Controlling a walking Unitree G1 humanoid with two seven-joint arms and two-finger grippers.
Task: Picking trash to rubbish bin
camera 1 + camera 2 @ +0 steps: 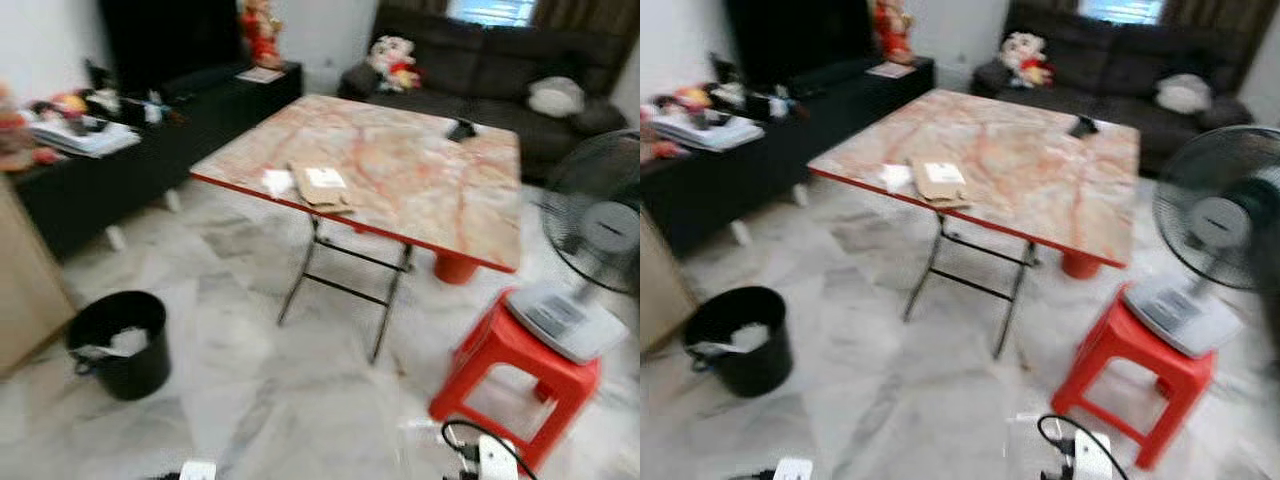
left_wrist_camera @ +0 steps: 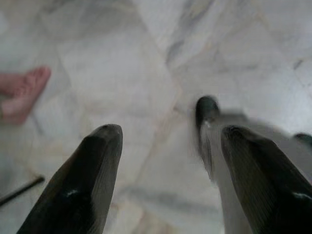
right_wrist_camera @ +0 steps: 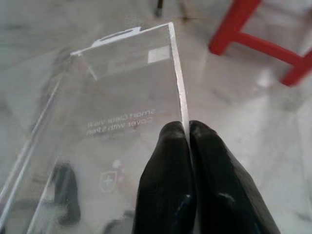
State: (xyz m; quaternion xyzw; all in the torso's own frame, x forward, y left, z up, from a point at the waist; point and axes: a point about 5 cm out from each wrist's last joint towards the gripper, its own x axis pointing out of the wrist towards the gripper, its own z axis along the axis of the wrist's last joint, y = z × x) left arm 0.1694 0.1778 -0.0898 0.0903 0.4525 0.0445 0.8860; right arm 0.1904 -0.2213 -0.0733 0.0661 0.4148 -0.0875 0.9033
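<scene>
My right claw [image 3: 189,127] is clenched on one thin edge of the clear plastic package [image 3: 112,107]; a grip this slight could slip on the way. Left claw [image 2: 168,141] released over the floor. Rubbish bin [image 1: 118,343] near left, well apart. More trash on the bench [image 1: 440,190].

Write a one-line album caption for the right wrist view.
Right gripper pinches the edge of a clear plastic packaging box above pale marble floor, red plastic stool behind.
</scene>
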